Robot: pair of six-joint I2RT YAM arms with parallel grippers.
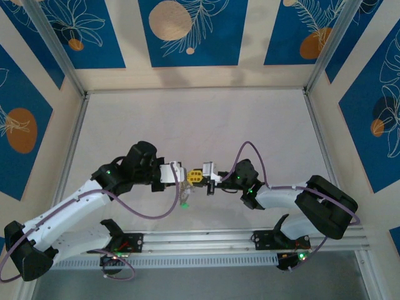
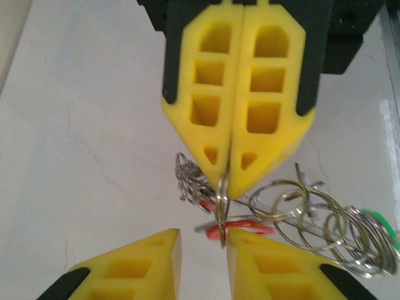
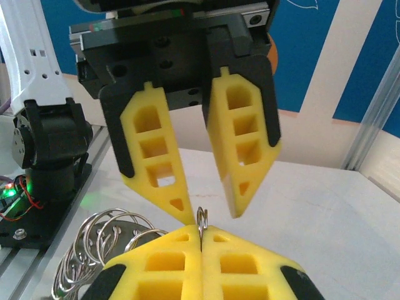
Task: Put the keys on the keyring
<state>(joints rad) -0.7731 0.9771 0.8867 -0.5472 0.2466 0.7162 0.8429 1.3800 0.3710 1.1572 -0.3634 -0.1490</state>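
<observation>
White table point(image 1: 187, 119), boxed in by blue patterned panels point(image 1: 187, 31). Both arms meet low over its near middle.

**Keyring point(image 2: 222, 199).** It is off the table, in the air between your two grippers. From the left wrist it shows edge-on as one thin upright line of wire. Its flat plane therefore runs along the line from one gripper to the other, and its long axis stands vertical in that view.

**Keys point(image 1: 184, 199).**
- They hang in a cluster just under the meeting point.
- A red tag point(image 2: 240, 226) sits just beside the ring's lower end.
- A green tag point(image 2: 380, 222) lies well off to the side, among a bundle of wire loops point(image 2: 312, 222).
- I cannot tell whether any key is already threaded.

**Right gripper point(image 2: 228, 178).** It is clenched on the keyring, pads flush, with the wire pinched at the very tips.

**Left gripper point(image 2: 203, 240).** Its fingers are parted. The ring's lower end reaches into the gap between them and seems to touch neither pad.

**Judgement.**
- Your left arm is the free one, and the ring lies dead ahead of its fingers, edge toward them.
- The coming move turns on that alignment: closing here would take the wire across its thickness.
- Watch the tangle of loops beside it, which could foul the grip.
</observation>
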